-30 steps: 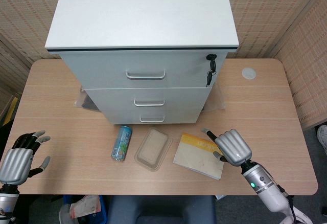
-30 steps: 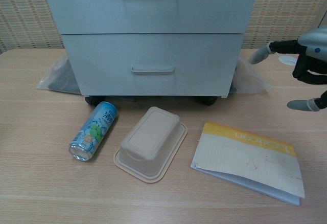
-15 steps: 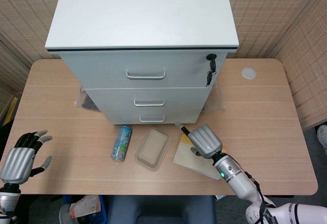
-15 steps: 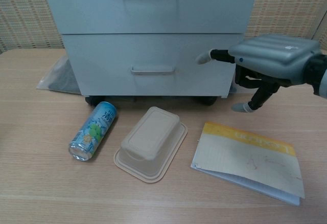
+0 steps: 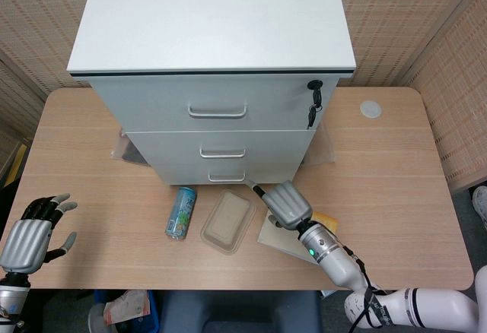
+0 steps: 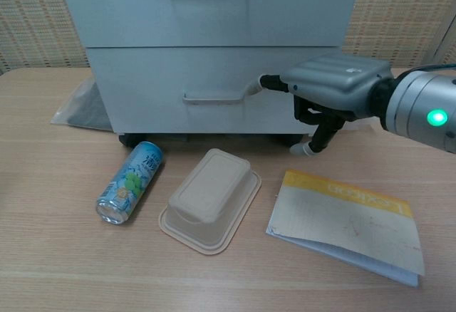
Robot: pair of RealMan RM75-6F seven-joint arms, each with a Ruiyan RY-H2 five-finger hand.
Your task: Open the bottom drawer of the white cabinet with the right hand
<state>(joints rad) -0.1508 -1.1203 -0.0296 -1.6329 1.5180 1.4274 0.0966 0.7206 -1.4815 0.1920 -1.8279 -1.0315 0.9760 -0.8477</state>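
Reaching for bottom drawer's handle point(image 6: 212, 99) on white cabinet point(image 5: 213, 59) w/ right hand point(image 6: 333, 87) — empty, fingers apart, one fingertip at handle's right end, poss. touching — drawer shut; next: hook under handle, pull straight out.

The white cabinet point(image 5: 217, 52) looks smooth and matt, its drawer handle point(image 6: 212, 99) brushed metal. The table point(image 5: 396, 173) shows pale wood grain with a dull finish. The right hand point(image 6: 335, 84) has grey, ribbed, slightly glossy plastic. The can point(image 6: 131, 182) is shiny printed metal, the tray point(image 6: 210, 199) matt beige pulp or plastic, the notebook point(image 6: 345, 225) paper.
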